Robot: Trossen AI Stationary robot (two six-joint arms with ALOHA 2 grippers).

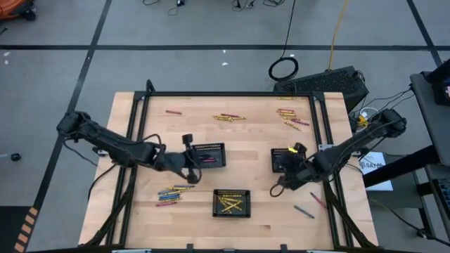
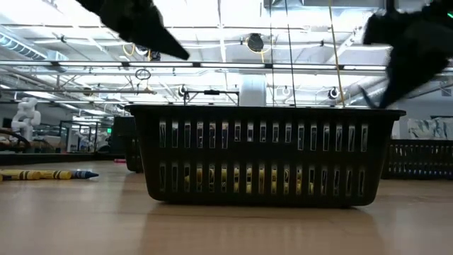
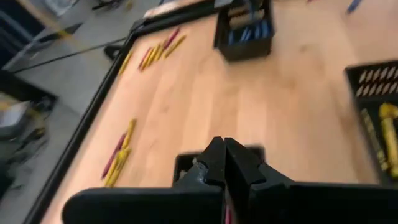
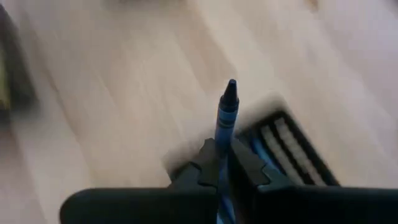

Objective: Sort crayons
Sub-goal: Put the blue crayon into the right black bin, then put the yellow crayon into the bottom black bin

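Observation:
My right gripper (image 1: pixel 289 171) is shut on a blue crayon (image 4: pixel 227 109) just by the black mesh tray that holds blue crayons (image 1: pixel 283 159). My left gripper (image 1: pixel 195 165) is shut, and no crayon sticks out of it; it hovers at the left end of the tray with pink crayons (image 1: pixel 209 154), whose rim shows under the fingers (image 3: pixel 186 160). A third tray with yellow crayons (image 1: pixel 230 202) stands near the front edge. Loose crayons lie flat on the table in groups at the far side (image 1: pixel 228 117) (image 1: pixel 288 116) and at the near left (image 1: pixel 172 195). My right gripper pinches the blue crayon between its two fingers by its lower shaft (image 4: pixel 221 144). The fingers lie along the crayon, and its pointed tip (image 4: pixel 231 87) sticks out past the fingertips. The crayon is lifted clear, above the wood next to the blue tray's edge (image 4: pixel 280 140).
A single pink crayon (image 1: pixel 173 111) lies far left. A blue one (image 1: pixel 304 211) and a pink one (image 1: pixel 318 200) lie near right. The low view shows the yellow tray (image 2: pixel 262 156) up close and a crayon (image 2: pixel 46 174) on the wood. A black frame (image 1: pixel 225 94) rims the table.

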